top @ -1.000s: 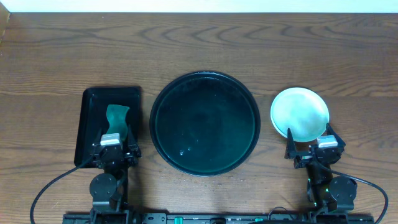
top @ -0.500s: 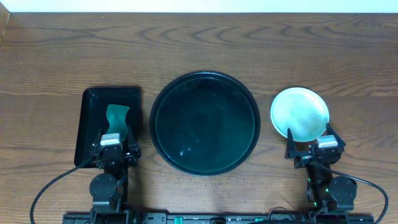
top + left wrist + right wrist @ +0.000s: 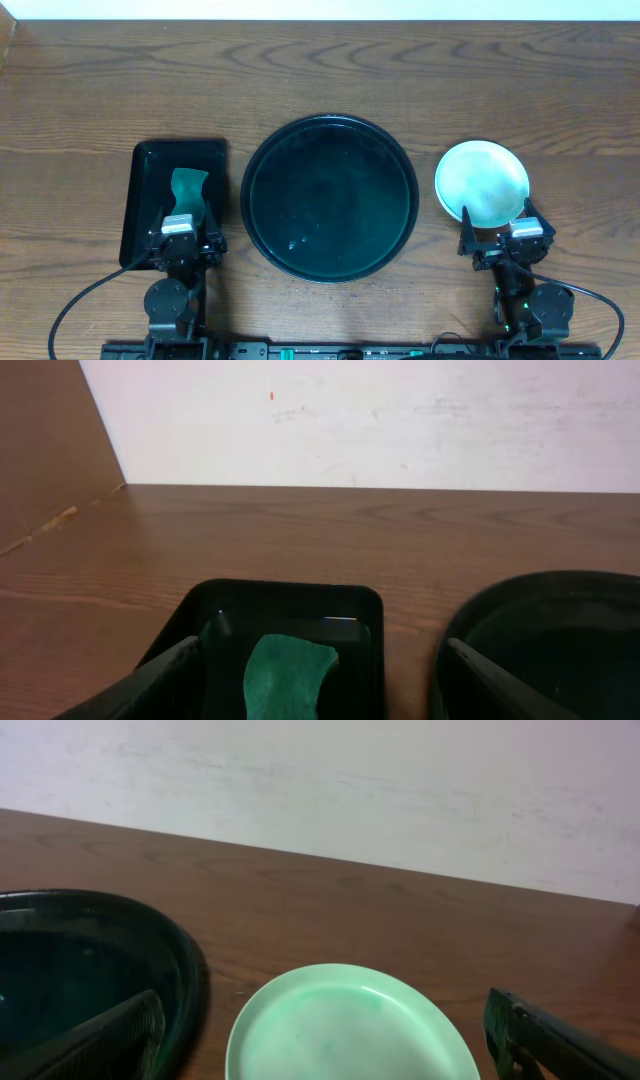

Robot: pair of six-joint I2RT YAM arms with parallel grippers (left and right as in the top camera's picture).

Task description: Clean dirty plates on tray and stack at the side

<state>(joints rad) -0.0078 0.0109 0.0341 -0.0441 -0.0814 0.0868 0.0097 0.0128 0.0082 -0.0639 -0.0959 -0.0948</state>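
The left tool (image 3: 184, 243) is held spread and empty at the near end of the small tray (image 3: 140, 200), just behind the green cloth (image 3: 187, 188). It is probably parked there for wiping. The right tool (image 3: 505, 238) is likewise spread and empty, just short of the plates (image 3: 481, 182). These are set on the bench (image 3: 330, 70), right of the bare tray (image 3: 247, 198), so the task is judged done.

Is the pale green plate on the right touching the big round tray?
Apart. The overhead view shows a strip of bare table between the plate and the rim of the round tray; the right wrist view shows the same gap.
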